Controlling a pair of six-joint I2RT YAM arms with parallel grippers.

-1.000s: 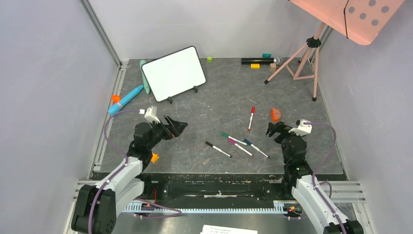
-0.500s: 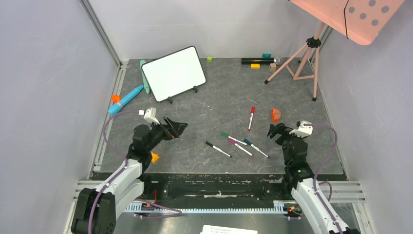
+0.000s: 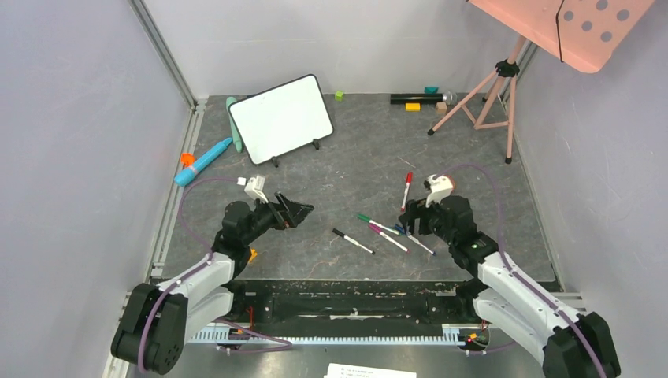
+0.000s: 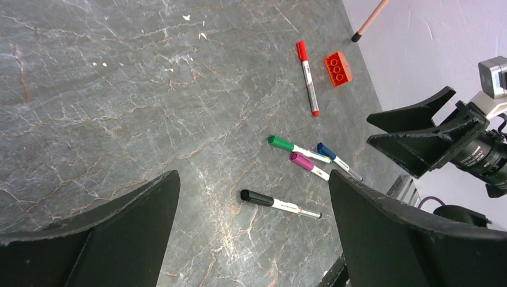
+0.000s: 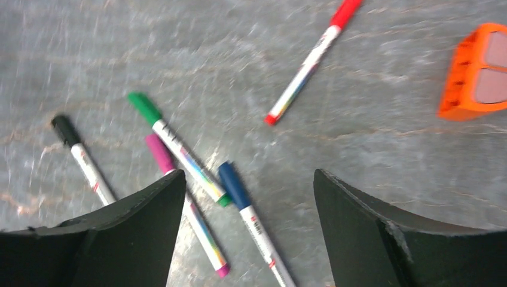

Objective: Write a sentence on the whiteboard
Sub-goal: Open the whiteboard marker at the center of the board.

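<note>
whiteboard [image 3: 281,118] propped, long axis left-right, right end farther; left hand [image 3: 303,213], right hand [image 3: 406,224] apart.

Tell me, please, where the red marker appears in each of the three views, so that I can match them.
Top external: the red marker lies right of centre, nearly upright in the picture.
Left wrist: red marker at upper middle, beside the orange brick.
Right wrist: red marker at the top, slanting down-left.
Shared landmark: the green-capped marker.
</note>
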